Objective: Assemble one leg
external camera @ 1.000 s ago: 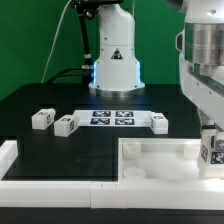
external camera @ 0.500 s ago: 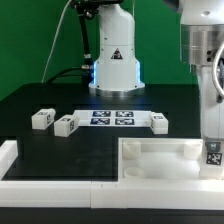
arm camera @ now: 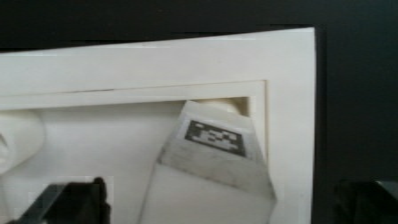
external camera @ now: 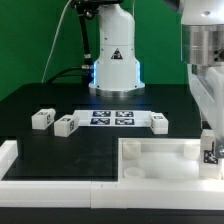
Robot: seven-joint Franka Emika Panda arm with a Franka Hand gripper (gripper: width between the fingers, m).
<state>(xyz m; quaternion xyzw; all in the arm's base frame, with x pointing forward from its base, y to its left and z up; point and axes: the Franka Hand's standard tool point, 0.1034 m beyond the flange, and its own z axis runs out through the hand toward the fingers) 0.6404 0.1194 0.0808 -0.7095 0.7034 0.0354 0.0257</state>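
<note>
Wrist view first, since that's where the action is: the gripper (arm camera: 210, 205) is open around the leg (arm camera: 214, 150), fingertips dark at either side of it and the leg's tagged face toward the camera. The leg stands between the fingers with its long axis running away from the wrist, slightly tilted, and its far end sits right at the inner corner of the tabletop (arm camera: 107, 70). That's the relation that matters, I'd say: leg end-on toward the corner, so the next bit looks like gripping it again to screw it into the socket there, though I can't actually make out the socket itself.

From the exterior view, the gripper (external camera: 211, 150) is low at the exterior view's right edge, the leg (external camera: 211, 152) barely peeking out beside the tabletop's (external camera: 160, 160) raised rim.

Count: four legs total. One just released, plus three loose on the table: one (external camera: 41, 119), another (external camera: 65, 125) just beside it, and a third (external camera: 159, 122) on the far side of the marker board (external camera: 112, 118). One tabletop, one arm.
</note>
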